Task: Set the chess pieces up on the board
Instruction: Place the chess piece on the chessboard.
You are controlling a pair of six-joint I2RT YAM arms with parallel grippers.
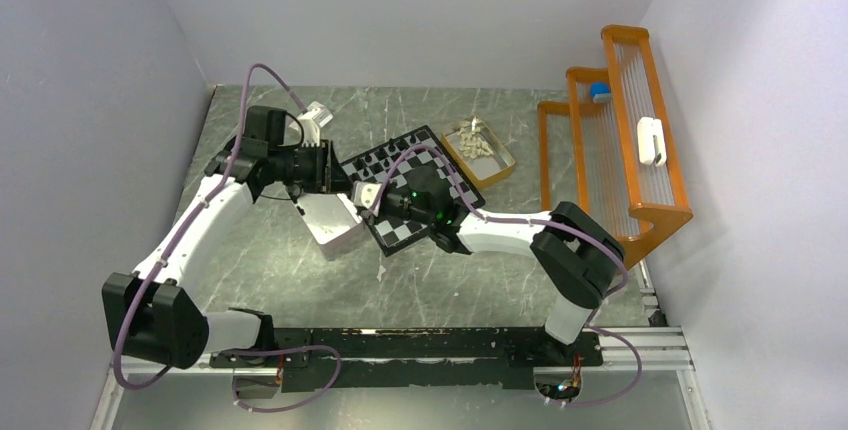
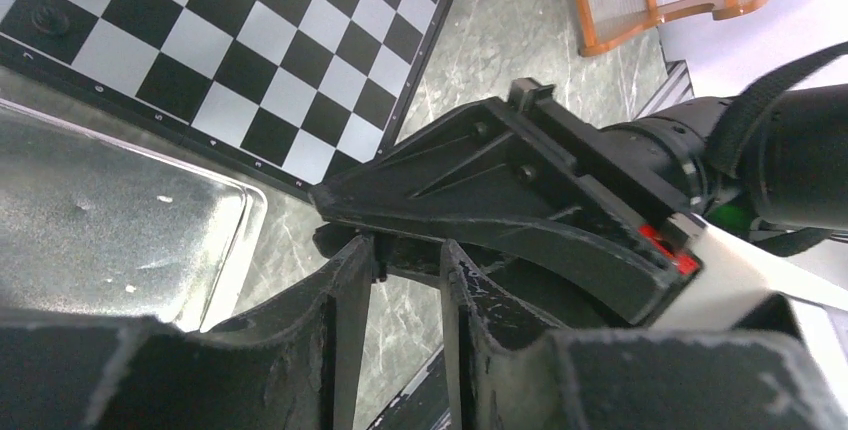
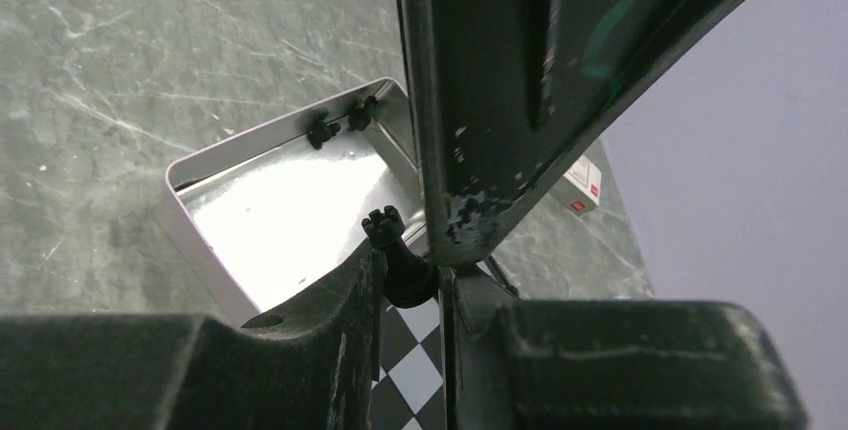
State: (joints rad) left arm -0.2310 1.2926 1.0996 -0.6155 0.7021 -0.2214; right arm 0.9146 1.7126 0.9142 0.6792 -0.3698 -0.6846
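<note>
While the right gripper [image 3: 410, 285] pinches one black chess piece [image 3: 388, 230] over the edge of the board [image 3: 412, 375], beside the open tin [image 3: 200, 175], the left gripper [image 2: 408, 255] stands tip to tip with it, jaws narrowly parted and seemingly empty; probably a handover, to regrip the piece for placing; two more black pieces [image 3: 338, 125] lie in the tin's far corner.

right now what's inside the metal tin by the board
Two black chess pieces lie in the tin, far corner; the visible floor is bare. Its far right part is covered.
</note>
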